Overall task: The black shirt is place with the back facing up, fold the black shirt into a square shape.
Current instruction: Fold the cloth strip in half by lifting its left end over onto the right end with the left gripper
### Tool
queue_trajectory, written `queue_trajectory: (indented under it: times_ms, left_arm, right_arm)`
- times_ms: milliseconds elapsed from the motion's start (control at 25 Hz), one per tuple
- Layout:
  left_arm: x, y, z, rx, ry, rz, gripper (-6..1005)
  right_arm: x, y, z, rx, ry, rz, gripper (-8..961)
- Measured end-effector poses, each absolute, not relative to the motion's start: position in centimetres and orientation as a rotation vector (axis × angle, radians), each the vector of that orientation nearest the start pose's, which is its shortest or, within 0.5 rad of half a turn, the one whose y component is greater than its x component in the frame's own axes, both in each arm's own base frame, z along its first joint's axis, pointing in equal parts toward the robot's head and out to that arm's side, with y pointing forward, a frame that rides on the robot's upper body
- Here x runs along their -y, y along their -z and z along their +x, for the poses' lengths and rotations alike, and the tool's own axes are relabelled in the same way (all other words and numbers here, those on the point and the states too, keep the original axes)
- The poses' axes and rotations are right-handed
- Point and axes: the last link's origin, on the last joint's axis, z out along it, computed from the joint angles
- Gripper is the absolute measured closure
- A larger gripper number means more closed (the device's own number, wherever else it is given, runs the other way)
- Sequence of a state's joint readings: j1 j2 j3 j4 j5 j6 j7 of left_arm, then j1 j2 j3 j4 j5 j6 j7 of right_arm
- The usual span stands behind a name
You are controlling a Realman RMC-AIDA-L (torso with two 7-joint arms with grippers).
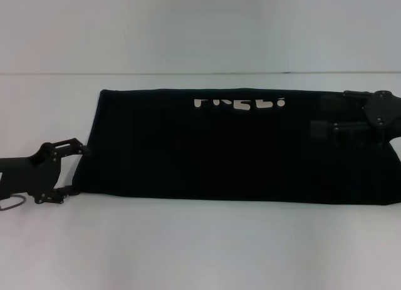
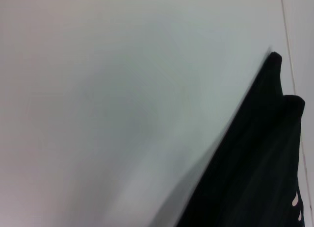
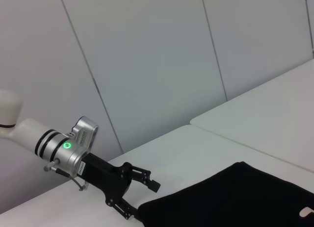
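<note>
The black shirt (image 1: pixel 219 158) lies flat on the white table (image 1: pixel 188 252) as a long band running left to right. Its white lettering (image 1: pixel 239 103) shows at the far edge. My left gripper (image 1: pixel 76 170) is at the shirt's left end, open, with one finger on each side of that edge. The right wrist view shows it (image 3: pixel 140 200) open at the edge of the cloth (image 3: pixel 245 197). My right gripper (image 1: pixel 322 130) is over the shirt's right end, dark against the cloth. The left wrist view shows only a shirt corner (image 2: pixel 255 178) on the table.
A second white table adjoins the table's far edge. In the right wrist view the second white table (image 3: pixel 274 114) adjoins across a seam. The shirt's right end reaches the head view's right border.
</note>
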State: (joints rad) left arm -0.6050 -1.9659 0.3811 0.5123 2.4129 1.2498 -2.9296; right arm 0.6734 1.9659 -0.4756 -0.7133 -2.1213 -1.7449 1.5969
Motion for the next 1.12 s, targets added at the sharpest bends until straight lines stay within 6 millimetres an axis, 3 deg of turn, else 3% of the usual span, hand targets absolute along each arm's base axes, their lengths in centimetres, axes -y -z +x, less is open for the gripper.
queue_trajectory:
  times_ms: [1120]
  left_arm:
    - [-36.3,-2.9,-33.3,-2.823,-0.756,1.734,112]
  right_arm:
    - [-36.3,-7.1,23.5,-0.668,-0.749,-2.75,39]
